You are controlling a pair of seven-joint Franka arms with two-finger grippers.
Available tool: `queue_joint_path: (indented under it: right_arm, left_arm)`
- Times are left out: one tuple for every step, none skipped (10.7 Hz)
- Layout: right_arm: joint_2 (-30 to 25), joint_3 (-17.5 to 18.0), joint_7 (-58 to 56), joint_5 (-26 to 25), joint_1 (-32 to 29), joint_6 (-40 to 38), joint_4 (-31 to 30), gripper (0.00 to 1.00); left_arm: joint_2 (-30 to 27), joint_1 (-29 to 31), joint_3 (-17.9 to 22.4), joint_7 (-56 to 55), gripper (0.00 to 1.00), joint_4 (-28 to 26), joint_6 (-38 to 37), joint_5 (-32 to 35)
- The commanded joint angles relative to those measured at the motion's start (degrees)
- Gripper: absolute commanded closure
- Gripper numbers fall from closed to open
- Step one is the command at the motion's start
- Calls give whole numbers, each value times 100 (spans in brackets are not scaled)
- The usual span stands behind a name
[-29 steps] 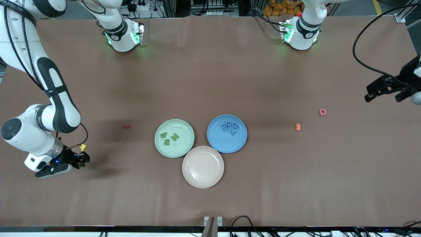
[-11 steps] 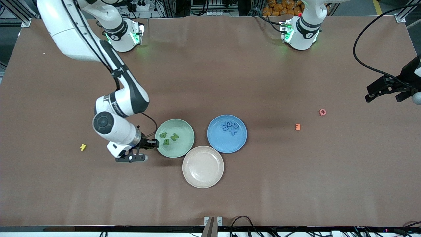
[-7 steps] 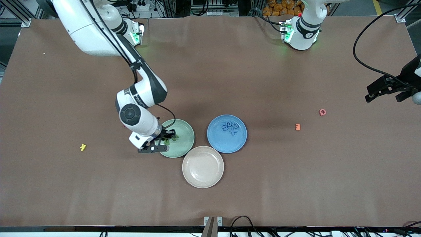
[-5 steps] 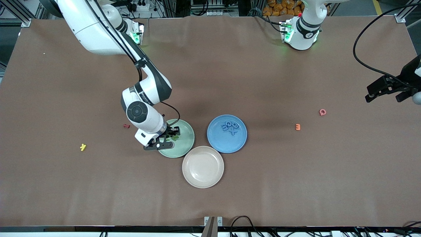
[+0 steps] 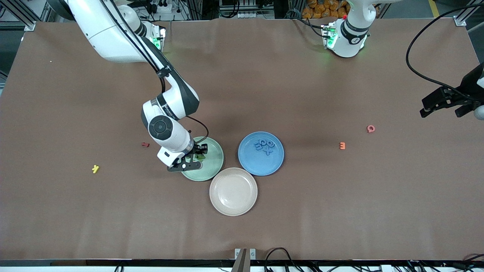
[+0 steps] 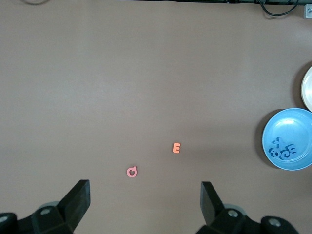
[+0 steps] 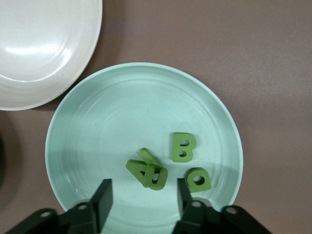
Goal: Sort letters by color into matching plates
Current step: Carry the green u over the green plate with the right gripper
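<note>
Right tool [image 7: 141, 197] over pale mint green round plate [image 5: 213, 166] mid-counter, fingers apart, holding nothing; four dark green chunky letters [image 7: 165, 165] lying in plate below. Left tool [image 6: 145, 202] parked wide near left arm's end edge, waiting. Suggest lifting straight up to clear rim, avoid nudging letters, then on to remaining strays.

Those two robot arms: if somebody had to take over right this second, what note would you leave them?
Right gripper: open, empty, over the mint green plate.
Left gripper: open, empty, waiting over its own end of the table.
Done: green letters in the mint green plate, blue letters in the blue plate.
Left: yellow letter, dark red letter, orange E and pink letter lie on the table. Cream plate empty.
</note>
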Motion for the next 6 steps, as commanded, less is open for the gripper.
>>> queue_joint_path:
  right_arm:
    - [-39,-81,44,-66,30,9,-54,0]
    - [-47,-81,36,-57,30,9,-54,0]
    - [-56,-89,-25,-66,-14,9,-54,0]
    - [-82,-194,-157,-66,-23,9,-54,0]
    - [-109,-352,-593,-66,-32,9,-28,0]
    - [-161,-571,-1006,-66,-40,-8,-27,0]
  left_arm:
    - [44,-7,10,56,0,100,-12,125]
    - [44,-7,10,56,0,100,-12,125]
    - [44,-7,10,56,0,100,-12,125]
    - [44,-7,10,56,0,100,-12,125]
    - [44,-7,10,56,0,108,-12,116]
    - [35,-16,10,56,0,108,-12,116]
